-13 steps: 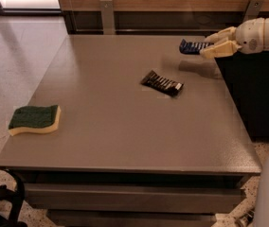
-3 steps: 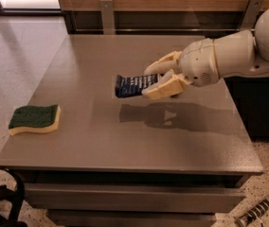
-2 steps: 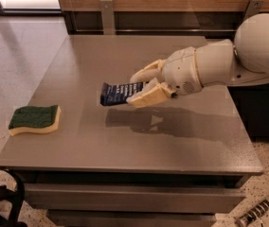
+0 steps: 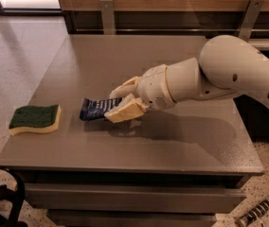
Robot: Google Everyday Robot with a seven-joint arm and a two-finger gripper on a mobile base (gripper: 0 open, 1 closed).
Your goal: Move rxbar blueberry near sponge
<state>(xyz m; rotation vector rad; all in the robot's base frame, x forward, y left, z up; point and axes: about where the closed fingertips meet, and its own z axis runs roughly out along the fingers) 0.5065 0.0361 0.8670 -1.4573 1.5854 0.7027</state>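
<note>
The rxbar blueberry (image 4: 95, 109), a flat dark blue wrapper with white stripes, is held in my gripper (image 4: 118, 103) just above the grey table (image 4: 172, 145). The gripper is shut on the bar's right end, and the bar's left end points toward the sponge. The sponge (image 4: 35, 118), green on top with a pale yellow body, lies near the table's left front edge, a short gap left of the bar. My white arm reaches in from the right across the table.
A wooden wall with metal brackets (image 4: 107, 14) stands behind the table. The dark-wrapped bar seen earlier is hidden behind my arm. A black object (image 4: 2, 197) is at the bottom left, off the table. Floor lies to the left.
My gripper has carried the blue bar leftward and forward, lower and closer to the sponge. The sponge has not moved.
</note>
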